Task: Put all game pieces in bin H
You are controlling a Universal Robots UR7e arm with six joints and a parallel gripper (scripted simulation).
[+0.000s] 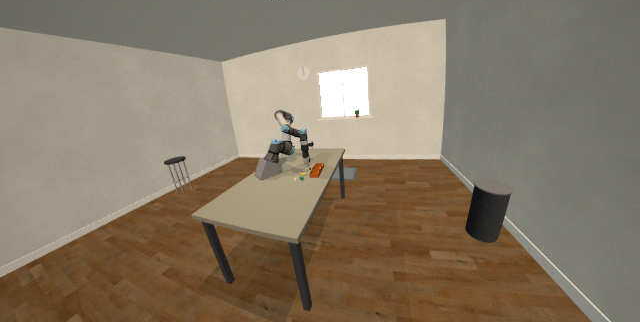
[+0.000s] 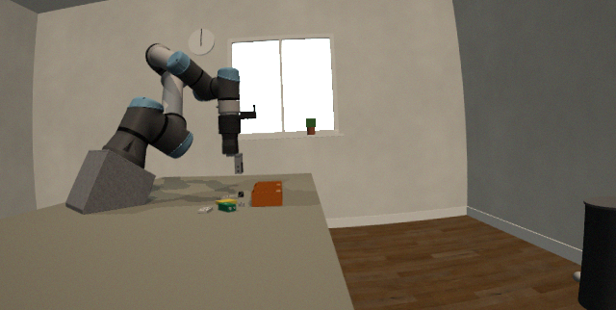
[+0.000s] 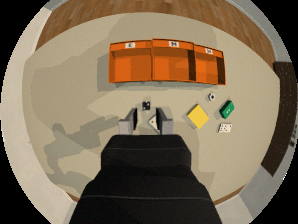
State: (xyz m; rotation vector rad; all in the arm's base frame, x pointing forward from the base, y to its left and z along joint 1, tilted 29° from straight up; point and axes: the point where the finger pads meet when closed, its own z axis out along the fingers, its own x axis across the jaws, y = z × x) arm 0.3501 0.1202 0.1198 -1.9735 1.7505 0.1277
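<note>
Counter (image 2: 144, 262): it is carrying every item under inspection, all grouped at the end nearest my base.

Arm (image 2: 192, 76): it is reaching out with the wrist pointing straight down.

Bins (image 2: 267, 196): one orange row of three compartments is standing on the counter. The label tags are small but readable, and one of them is H.

Pincer (image 3: 145, 121): it is hanging above the counter, just short of the bins' near wall. The fingers are standing apart and a small white piece on the counter below is showing between them.

Yellow slab (image 3: 197, 115) and green block (image 3: 226, 107): both are lying on the counter near the right-hand compartment. I am judging neither to be a game piece, so they are staying put.

White tile (image 3: 225, 128): it is lying flat beside the green block and looks like a domino. I am judging it light, rigid and smooth. Being low, it leaves little to grip, so I am planning to pinch it across its short width, close to the counter.

Die (image 3: 212, 96): it is sitting just in front of the bins. It is small, hard and prone to rolling, so I am favouring two opposite flat faces.

Dark piece (image 3: 147, 104): it is lying almost directly beneath the pincer, too small to identify. It seems the likeliest pick, needing a centred grip.
</note>
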